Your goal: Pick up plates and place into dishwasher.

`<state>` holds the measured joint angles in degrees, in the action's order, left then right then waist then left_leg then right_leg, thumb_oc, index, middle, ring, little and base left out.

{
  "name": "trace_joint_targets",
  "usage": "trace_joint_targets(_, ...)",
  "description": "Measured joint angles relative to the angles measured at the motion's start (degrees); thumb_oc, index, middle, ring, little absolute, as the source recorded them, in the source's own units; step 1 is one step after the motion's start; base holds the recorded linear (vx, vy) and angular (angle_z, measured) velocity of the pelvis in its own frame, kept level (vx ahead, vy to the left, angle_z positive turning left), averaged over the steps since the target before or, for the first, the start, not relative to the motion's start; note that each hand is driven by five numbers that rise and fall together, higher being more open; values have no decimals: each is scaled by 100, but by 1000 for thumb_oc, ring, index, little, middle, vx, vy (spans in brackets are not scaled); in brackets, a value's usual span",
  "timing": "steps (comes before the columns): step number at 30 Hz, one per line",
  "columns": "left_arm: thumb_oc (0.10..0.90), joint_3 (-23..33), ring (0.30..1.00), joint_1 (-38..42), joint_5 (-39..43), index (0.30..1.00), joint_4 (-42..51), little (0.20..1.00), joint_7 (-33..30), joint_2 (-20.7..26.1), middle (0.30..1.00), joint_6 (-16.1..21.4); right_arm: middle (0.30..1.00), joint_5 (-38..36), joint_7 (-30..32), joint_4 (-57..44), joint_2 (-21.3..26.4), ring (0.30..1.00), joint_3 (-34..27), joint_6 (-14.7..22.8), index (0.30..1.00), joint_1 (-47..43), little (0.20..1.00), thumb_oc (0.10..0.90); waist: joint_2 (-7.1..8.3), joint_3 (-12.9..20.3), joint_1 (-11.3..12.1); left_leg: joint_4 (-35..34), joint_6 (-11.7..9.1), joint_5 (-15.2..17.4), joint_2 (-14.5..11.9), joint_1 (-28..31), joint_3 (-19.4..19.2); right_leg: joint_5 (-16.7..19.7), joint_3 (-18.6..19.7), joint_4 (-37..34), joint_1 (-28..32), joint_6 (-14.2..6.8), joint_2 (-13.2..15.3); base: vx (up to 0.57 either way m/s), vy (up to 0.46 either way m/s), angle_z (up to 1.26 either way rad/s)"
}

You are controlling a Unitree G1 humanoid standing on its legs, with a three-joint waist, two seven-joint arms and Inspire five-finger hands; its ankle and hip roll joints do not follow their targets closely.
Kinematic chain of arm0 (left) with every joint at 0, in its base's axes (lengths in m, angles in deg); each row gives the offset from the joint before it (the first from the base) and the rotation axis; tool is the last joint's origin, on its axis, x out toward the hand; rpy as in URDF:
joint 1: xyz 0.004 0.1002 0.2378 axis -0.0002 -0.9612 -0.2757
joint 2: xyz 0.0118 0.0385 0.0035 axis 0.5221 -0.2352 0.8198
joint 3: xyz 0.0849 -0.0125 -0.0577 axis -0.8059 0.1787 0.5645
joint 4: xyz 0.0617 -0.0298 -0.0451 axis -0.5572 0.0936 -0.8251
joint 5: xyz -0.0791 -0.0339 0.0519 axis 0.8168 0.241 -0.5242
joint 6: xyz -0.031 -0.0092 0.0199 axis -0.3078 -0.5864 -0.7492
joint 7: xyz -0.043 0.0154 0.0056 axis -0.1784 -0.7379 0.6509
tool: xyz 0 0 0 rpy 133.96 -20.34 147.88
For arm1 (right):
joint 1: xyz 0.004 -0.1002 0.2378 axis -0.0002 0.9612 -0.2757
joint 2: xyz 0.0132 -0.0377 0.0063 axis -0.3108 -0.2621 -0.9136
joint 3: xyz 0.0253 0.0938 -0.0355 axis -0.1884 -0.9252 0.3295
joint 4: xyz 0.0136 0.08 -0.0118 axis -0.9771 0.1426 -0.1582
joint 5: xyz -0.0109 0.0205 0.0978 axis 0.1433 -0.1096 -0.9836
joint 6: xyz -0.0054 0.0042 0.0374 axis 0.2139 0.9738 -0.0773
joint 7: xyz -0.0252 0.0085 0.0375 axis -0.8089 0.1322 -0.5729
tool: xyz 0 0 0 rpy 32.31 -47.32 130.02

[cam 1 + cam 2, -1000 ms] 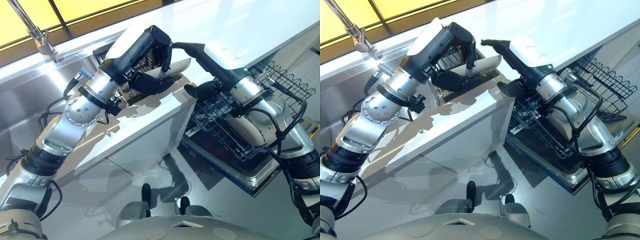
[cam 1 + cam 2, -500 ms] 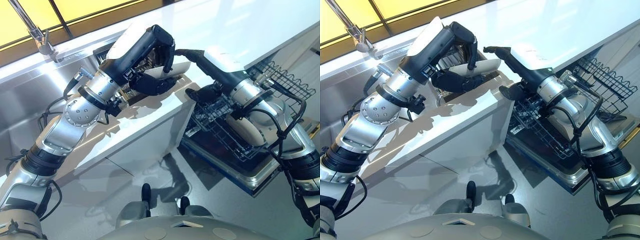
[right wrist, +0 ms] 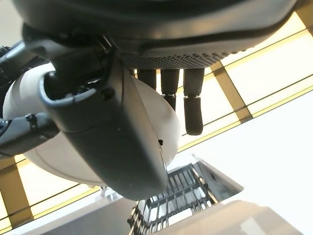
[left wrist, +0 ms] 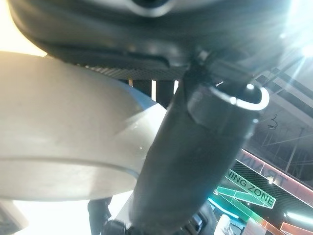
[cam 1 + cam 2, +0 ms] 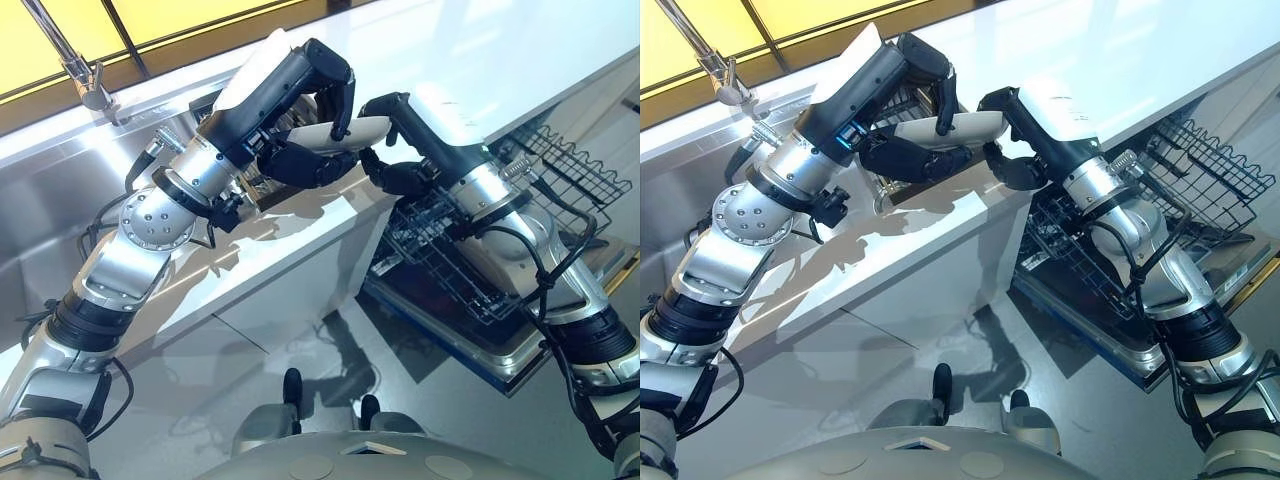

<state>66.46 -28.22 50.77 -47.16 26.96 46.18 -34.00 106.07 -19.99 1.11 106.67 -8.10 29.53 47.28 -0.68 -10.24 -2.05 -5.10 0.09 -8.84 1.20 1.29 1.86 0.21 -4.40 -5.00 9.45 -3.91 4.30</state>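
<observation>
A white plate (image 5: 335, 133) is hanging in the air above the counter (image 5: 300, 240), just over the counter's near edge, with both hands on it. The left hand (image 5: 310, 120) is curling its fingers over the plate's top and its thumb underneath, clamped on it. The right hand (image 5: 395, 150) is meeting the plate at the end nearer the dishwasher rack (image 5: 470, 260), thumb under the rim and fingers reaching over; it looks to be closing on the plate too, so this reads as a hand-over from left to right.

Judging progress: the plate is already up off the counter, but it is not yet in the rack, which is standing pulled out beside the counter's end, well below the plate. A pale rounded piece is already sitting in the rack, partly behind the right forearm; whether it is an earlier plate I cannot tell. Left to do: the left hand letting go, the right carrying the plate down and slotting it between the wires.

The eye views are giving the layout: sink (image 5: 60, 210) and tap (image 5: 85, 85) at the counter's far side. The right wrist view is adding its fingers (image 3: 193, 105) pointing past the plate's edge with the thumb in front. The left wrist view is showing the plate's underside against its thumb (image 4: 195, 147).
</observation>
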Motion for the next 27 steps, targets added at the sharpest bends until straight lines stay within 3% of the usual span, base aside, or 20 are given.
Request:
trace_joint_targets(4, 100, -5, 300, 0, 50, 300, 0, 200, 40, -28, 300, -3, 300, 5, 147, -1, -2, 300, 0, 12, 300, 80, 200, 100, 0, 4, -65, -1, 0, 1, -2, 2, -15, 1, 24, 0, -2, 0, -1, 0, 1, -1)
trace_joint_targets(5, 160, -15, 352, 0, 60, 352, 0, 260, 47, -43, 352, -3, 300, 5, 169, -1, -3, 300, 0, 11, 300, 80, 200, 100, 0, 4, -79, -1, 0, 1, -2, 3, -17, 1, 26, 0, -2, 0, 0, 0, 0, 0)
trace_joint_targets(6, 262, -35, 439, 0, 90, 439, 0, 362, 67, -62, 439, -4, 300, 4, 201, -1, -3, 300, 0, 11, 300, 80, 200, 100, 1, 5, -84, -1, 0, 1, -2, 3, -18, 1, 27, 0, -3, 0, -1, 0, 0, 0)
trace_joint_targets(7, 800, -55, 900, 0, 98, 900, 2, 900, 79, -78, 900, -3, 300, 7, 230, -1, -2, 300, 0, 10, 300, 80, 200, 100, 0, 5, -99, -1, 0, 1, -4, 3, -21, 1, 30, 0, -5, 0, -2, 0, 0, 0)
trace_joint_targets(27, 800, -35, 900, 0, 66, 900, 48, 900, -453, -28, 900, 10, 300, -4, 361, 91, 12, 300, -35, -23, 300, 80, 200, 100, -2, 7, -112, -2, -5, 7, -4, -7, -12, 0, 28, 0, -6, 0, -4, 0, 0, 0)
